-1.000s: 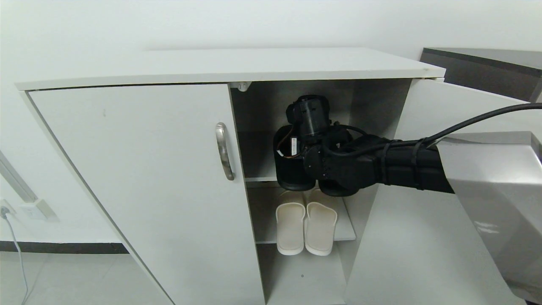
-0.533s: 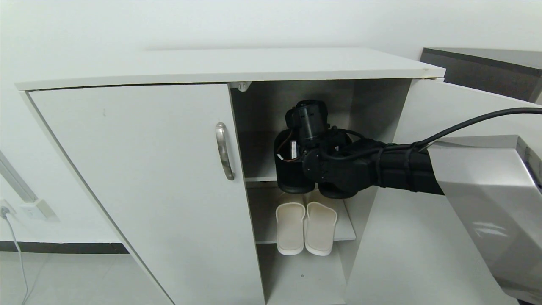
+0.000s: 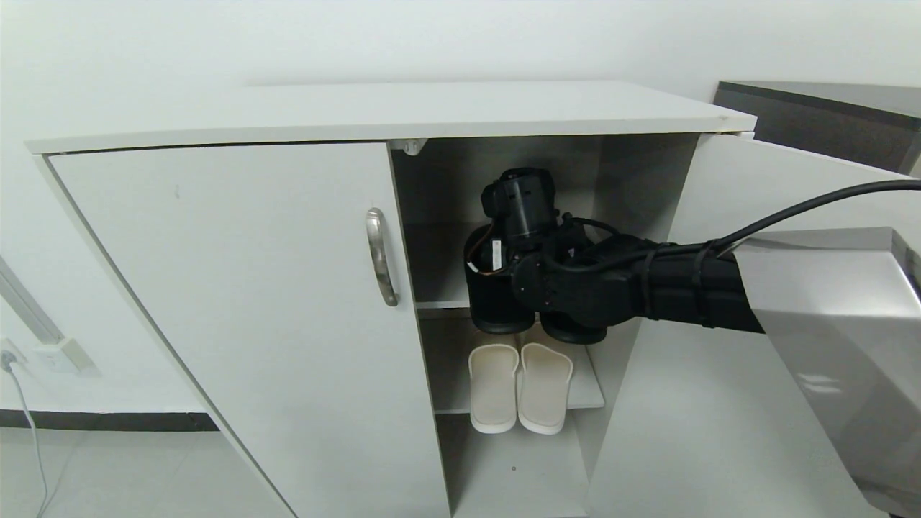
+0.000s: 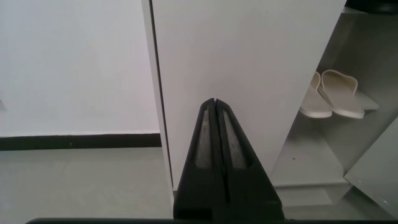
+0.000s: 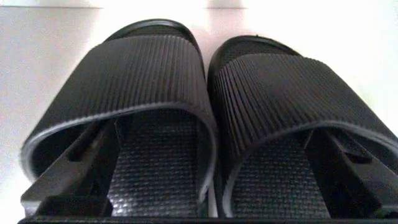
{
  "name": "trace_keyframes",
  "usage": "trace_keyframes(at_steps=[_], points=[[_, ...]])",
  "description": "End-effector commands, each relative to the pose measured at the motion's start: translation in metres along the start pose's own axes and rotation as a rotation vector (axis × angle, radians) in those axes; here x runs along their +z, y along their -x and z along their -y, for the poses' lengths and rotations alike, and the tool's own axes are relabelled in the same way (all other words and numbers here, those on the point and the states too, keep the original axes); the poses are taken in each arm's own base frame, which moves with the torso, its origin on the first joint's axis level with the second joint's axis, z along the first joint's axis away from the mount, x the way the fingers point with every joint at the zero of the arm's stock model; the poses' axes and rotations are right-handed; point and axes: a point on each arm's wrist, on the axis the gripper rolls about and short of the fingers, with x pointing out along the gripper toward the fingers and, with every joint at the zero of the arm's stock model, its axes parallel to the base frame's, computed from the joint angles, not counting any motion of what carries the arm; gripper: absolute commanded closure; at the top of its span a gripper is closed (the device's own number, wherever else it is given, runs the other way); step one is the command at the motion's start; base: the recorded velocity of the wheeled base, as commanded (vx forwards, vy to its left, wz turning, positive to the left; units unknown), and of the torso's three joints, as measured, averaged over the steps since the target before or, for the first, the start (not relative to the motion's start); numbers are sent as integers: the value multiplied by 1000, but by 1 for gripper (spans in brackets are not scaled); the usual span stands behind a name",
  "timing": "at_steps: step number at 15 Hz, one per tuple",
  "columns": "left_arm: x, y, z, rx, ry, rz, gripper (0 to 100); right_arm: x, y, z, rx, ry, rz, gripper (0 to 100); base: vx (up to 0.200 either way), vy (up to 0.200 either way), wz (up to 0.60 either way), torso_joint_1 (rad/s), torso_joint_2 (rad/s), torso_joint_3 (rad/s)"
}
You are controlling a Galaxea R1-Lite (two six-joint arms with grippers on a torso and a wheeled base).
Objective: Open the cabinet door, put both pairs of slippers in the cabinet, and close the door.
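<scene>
Right jaws apart inside black slippers [image 5: 155, 81], cabinet [image 3: 432, 108] open

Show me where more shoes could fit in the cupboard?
The cabinet floor, under the white slippers, is bare from wall to wall. The middle shelf has a narrow strip between those slippers and the right wall. The top shelf is crowded: the black slippers and the right tool take most of it.
</scene>
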Motion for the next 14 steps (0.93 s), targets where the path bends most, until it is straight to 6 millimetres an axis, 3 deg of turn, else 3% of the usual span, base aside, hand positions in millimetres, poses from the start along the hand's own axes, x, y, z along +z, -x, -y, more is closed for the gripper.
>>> trace_keyframes(at_steps=[1,8,10,14], points=[[0,0,0,1,0,0,100,5,14,2,15,1,-2,0,0,0,0,0,0,0],[0,0,0,1,0,0,100,-1,68,16,77,17,-22,0,0,0,0,0,0,0],[0,0,0,1,0,0,100,-6,94,21,121,22,-17,0,0,0,0,0,0,0],[0,0,0,1,0,-1,100,-18,122,30,165,38,-23,0,0,0,0,0,0,0]])
